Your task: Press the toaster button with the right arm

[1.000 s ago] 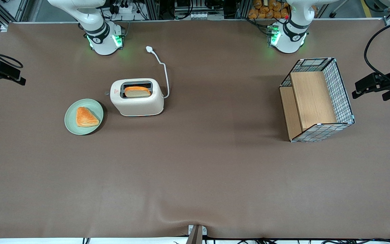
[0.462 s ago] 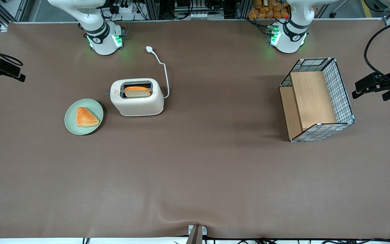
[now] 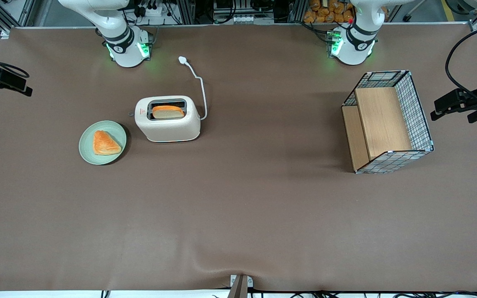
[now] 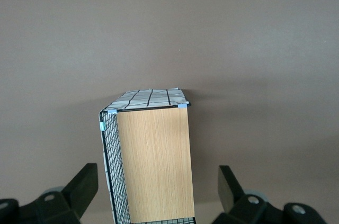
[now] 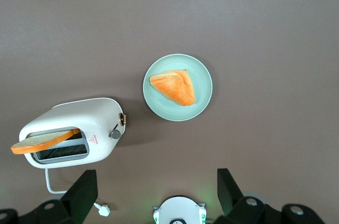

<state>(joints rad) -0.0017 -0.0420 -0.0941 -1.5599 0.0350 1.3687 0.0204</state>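
The cream-white toaster (image 3: 168, 124) (image 5: 74, 128) stands on the brown table with a slice of bread (image 3: 167, 111) (image 5: 45, 140) sticking up from one slot. Its small grey toaster button (image 3: 131, 113) (image 5: 114, 134) juts from the short side that faces the plate. My right arm's gripper (image 3: 4, 80) (image 5: 156, 177) hangs above the table edge at the working arm's end, well apart from the toaster. Its fingers (image 5: 85, 187) are spread wide, open, with nothing between them.
A green plate (image 3: 87, 154) (image 5: 204, 102) holding a triangular pastry (image 3: 106, 143) sits beside the toaster's button side. The white cord and plug (image 3: 182, 60) trail toward the arm base (image 3: 127, 47). A wire-mesh wooden basket (image 3: 387, 122) (image 4: 153, 160) stands toward the parked arm's end.
The gripper has shifted slightly away from the front camera at the table edge. Toaster, bread and plate have not moved.
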